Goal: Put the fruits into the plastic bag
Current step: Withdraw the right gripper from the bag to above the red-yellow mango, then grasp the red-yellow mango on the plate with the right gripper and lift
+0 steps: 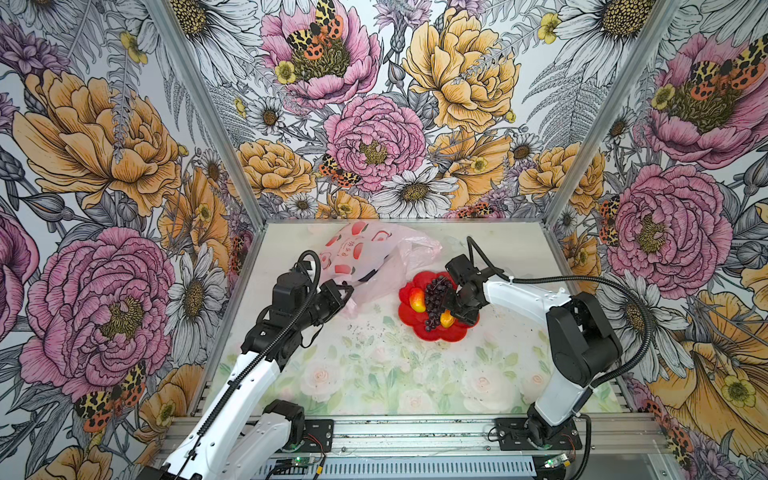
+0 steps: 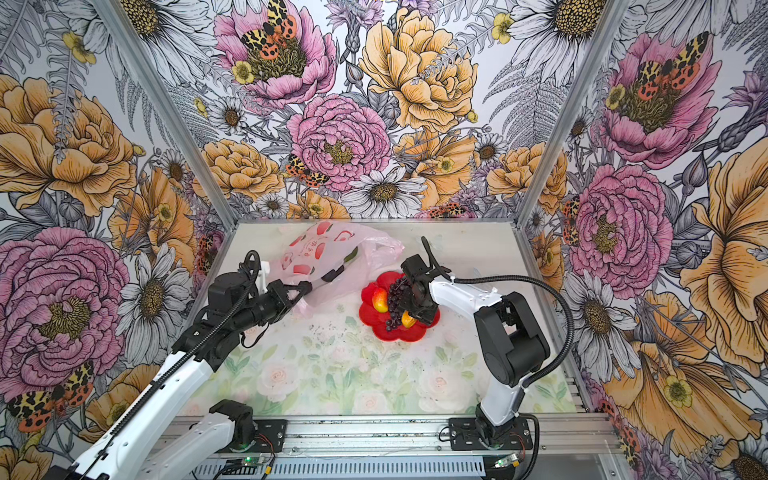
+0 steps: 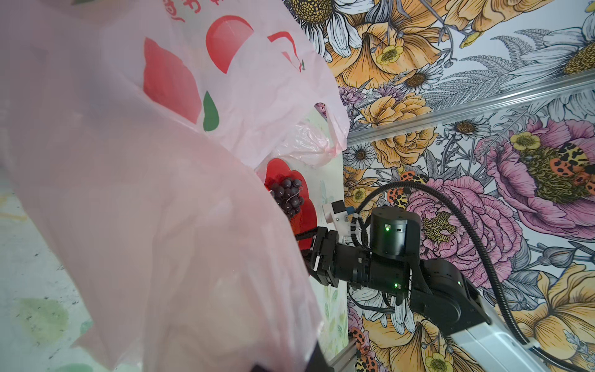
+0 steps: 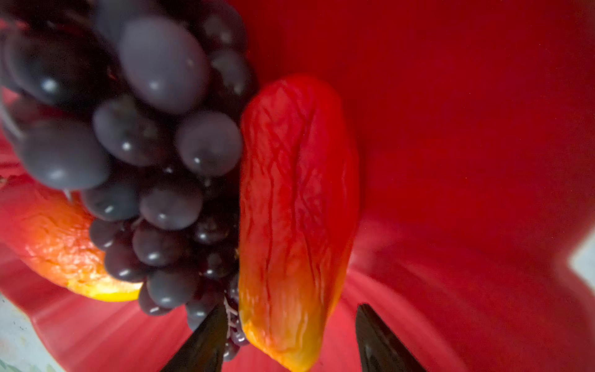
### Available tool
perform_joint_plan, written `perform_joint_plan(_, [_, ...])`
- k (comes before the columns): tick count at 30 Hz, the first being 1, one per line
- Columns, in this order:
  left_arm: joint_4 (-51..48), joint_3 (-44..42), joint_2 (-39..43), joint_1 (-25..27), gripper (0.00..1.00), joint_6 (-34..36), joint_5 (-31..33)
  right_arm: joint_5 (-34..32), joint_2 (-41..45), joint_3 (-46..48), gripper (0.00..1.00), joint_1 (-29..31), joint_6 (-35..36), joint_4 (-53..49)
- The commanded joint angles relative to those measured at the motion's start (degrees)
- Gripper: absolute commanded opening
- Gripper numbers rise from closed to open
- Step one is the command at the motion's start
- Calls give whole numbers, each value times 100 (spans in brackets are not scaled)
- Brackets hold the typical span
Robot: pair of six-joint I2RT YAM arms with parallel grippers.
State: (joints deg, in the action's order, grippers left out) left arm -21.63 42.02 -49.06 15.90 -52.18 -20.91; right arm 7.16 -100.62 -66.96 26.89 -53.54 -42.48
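Red plastic fills your right wrist camera. The right gripper [image 4: 291, 306] stands low over the red flower-shaped plate [image 4: 450, 128], jaws open and set either side of the near end of a red-orange fruit [image 4: 296, 209]. A sliver of plate shows between that fruit and one fingertip, so you grip nothing yet.

Just beside the gripper, pressed against the same fruit, lies the purple grape bunch [image 4: 154, 145]. Beyond the grapes from the tool sits a red-yellow peach [image 4: 54, 244]. In both top views these three are the only fruits seen on the plate.

Across the plate and well apart from your right gripper, the left gripper [image 1: 343, 296] is closed on the crinkled pink edge of the plastic bag [image 1: 365, 257]. The bag slumps beyond that gripper, its open end seemingly turned towards the plate.

Dark shapes [image 2: 332, 274] show through the film in a top view. You cannot tell what they are, or whether the bag holds any fruits, so you cannot tell either whether any of the job is done yet. Three fruits are left to move, and the one between your jaws looks to be next.
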Motion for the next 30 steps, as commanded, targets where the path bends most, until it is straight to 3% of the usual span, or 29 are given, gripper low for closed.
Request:
perform_joint_plan(1, [-189,133,145,-31,0,46,146,-138,-199,-224,67,-44,228,16])
perform_joint_plan(9, [-269,52,261,-244,0,85,-38,-114,-415,-309,63,-62,310,20])
perform_joint_plan(17, [-222,166,108,-293,0,242,-112,-240,-87,-274,25,-62,297,1])
perform_joint_plan(30, [88,192,-122,-48,0,296,-107,278,1800,24,22,-99,594,-121])
